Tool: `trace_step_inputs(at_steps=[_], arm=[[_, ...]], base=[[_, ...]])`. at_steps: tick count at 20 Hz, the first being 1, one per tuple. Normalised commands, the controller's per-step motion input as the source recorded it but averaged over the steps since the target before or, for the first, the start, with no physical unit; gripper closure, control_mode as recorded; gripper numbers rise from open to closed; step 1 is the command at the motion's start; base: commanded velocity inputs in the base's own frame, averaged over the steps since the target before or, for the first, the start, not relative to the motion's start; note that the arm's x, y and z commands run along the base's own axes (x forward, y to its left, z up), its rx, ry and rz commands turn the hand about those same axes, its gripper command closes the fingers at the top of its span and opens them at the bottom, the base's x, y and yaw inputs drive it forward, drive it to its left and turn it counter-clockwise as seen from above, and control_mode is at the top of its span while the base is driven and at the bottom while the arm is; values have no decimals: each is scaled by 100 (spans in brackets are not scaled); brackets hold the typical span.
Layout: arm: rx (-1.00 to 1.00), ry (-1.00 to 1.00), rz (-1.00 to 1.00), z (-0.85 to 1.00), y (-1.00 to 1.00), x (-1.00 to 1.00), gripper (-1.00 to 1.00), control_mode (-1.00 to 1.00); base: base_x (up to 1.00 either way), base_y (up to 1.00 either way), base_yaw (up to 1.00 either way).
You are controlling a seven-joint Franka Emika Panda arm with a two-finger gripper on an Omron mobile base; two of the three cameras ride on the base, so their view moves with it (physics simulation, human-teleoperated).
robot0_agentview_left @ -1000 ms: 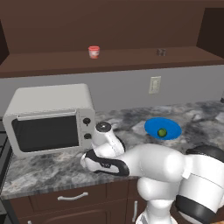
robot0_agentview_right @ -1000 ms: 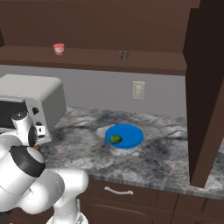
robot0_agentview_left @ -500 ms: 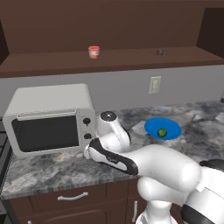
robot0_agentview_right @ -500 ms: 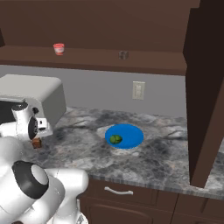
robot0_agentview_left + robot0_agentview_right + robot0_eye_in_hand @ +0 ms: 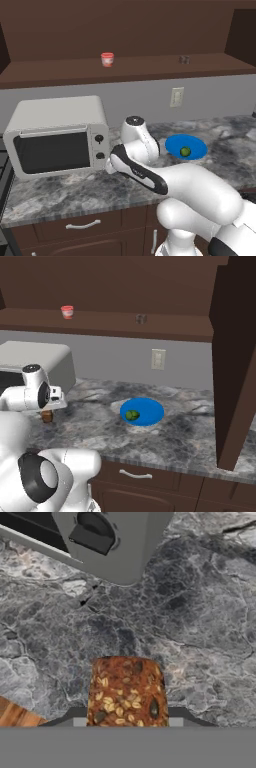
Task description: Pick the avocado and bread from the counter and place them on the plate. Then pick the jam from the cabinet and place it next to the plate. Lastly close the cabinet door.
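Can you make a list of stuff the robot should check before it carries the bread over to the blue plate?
1. Grip: gripper shut on the bread: ok.
2. Bread lifted off the counter: cannot tell; it hangs low by the microwave.
3. Avocado already on the plate: ok.
4. Room left on the plate: ok, the right side is bare.
5. Way to the plate: ok, nothing stands between on the counter.
6. Jam waiting on the cabinet shelf, cabinet door open: ok.
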Motion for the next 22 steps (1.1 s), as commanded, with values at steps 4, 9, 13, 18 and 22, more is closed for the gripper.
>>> trace_step_inputs(at_steps=[4, 9, 13, 18, 22], arm=[[0, 10, -6, 22, -49, -1, 100, -100], [0, 8, -5, 22, -45, 0, 100, -100], [0, 4, -5, 15, -46, 0, 100, -100], [0, 2, -6, 5, -49, 0, 100, -100], [0, 0, -6, 2, -51, 0, 100, -100]], base=[[0, 0, 0], [0, 0, 0], [0, 0, 0], [0, 0, 0], [0, 0, 0]])
